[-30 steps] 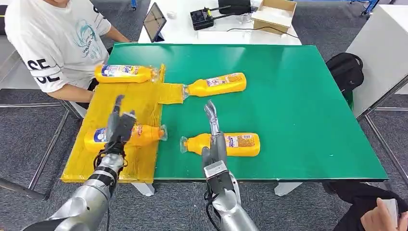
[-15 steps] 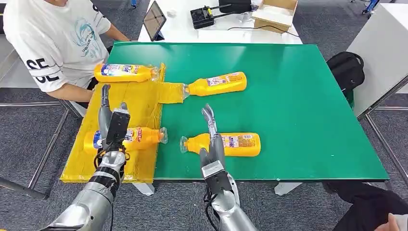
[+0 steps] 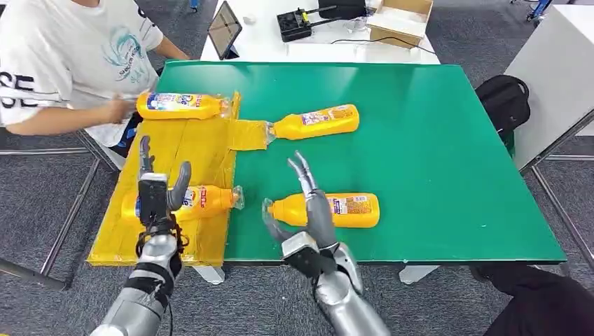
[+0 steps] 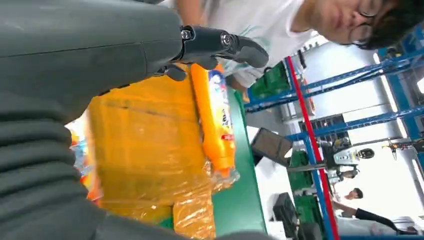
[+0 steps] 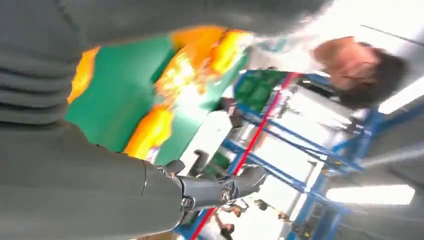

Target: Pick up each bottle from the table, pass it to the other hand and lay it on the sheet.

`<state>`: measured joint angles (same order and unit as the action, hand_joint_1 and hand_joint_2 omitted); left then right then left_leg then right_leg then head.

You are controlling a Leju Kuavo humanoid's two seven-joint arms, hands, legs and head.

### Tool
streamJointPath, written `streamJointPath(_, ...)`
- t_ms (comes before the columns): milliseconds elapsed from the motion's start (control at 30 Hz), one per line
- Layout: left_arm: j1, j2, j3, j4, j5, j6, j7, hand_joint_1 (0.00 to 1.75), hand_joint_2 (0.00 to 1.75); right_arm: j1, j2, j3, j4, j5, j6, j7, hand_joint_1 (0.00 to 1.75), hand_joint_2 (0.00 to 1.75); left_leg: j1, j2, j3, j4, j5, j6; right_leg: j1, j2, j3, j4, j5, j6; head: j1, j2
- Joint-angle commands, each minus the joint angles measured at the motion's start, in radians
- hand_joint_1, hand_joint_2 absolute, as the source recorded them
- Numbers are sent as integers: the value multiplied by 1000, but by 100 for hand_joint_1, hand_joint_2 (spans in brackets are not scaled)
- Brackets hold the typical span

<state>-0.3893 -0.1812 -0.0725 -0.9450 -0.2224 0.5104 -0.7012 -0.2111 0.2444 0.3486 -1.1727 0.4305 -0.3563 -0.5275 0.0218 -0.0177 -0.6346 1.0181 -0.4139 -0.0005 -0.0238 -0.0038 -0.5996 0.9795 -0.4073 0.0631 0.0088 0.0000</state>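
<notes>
Head view: left hand (image 3: 155, 198), fingers spread and empty, at lower left over an orange plastic bottle (image 3: 203, 199) lying on the yellow crinkled sheet (image 3: 189, 143). Right hand (image 3: 306, 217), fingers wide, lower centre, before a second orange bottle (image 3: 343, 209) on the green surface (image 3: 434, 154).

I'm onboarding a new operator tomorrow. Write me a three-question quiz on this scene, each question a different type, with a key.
1. How many bottles lie on the yellow sheet, and how many on the bare green table?
2. True or false: the left hand is gripping a bottle.
3. The right hand is nearest which bottle? A) far sheet bottle B) near table bottle C) far table bottle

Key:
1. Two on the sheet, counting the near sheet bottle; two on the table.
2. False; its fingers are spread and hold nothing.
3. B
</notes>
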Motion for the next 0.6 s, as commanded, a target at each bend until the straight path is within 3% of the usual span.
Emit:
streamJointPath(33, 150, -15, 27, -147, 21, -6, 3, 0, 175, -148, -222, -125, 119, 210, 69, 155, 0, 175, -1, 1, 3, -1, -1, 2, 0, 0, 3, -2, 0, -1, 0, 0)
streamJointPath(167, 186, -23, 0, -176, -4, 16, 3, 0, 175, -228, -271, -150, 235, 294, 149, 209, 0, 175, -1, 1, 2, 0, -1, 1, 0, 1, 2, -1, 0, -1, 0, 0)
streamJointPath(500, 186, -23, 0, -176, -4, 16, 3, 0, 175, -228, -271, -150, 235, 294, 149, 209, 0, 175, 0, 1, 2, 0, -1, 1, 1, 1, 2, 0, 0, -2, -1, 0)
streamJointPath(600, 184, -24, -16, -158, -22, 17, 3, 0, 175, -242, -281, -139, 281, 334, 195, 245, 0, 175, 0, 3, 4, 0, -2, 2, 1, 1, 4, -1, -1, -3, -1, 0)
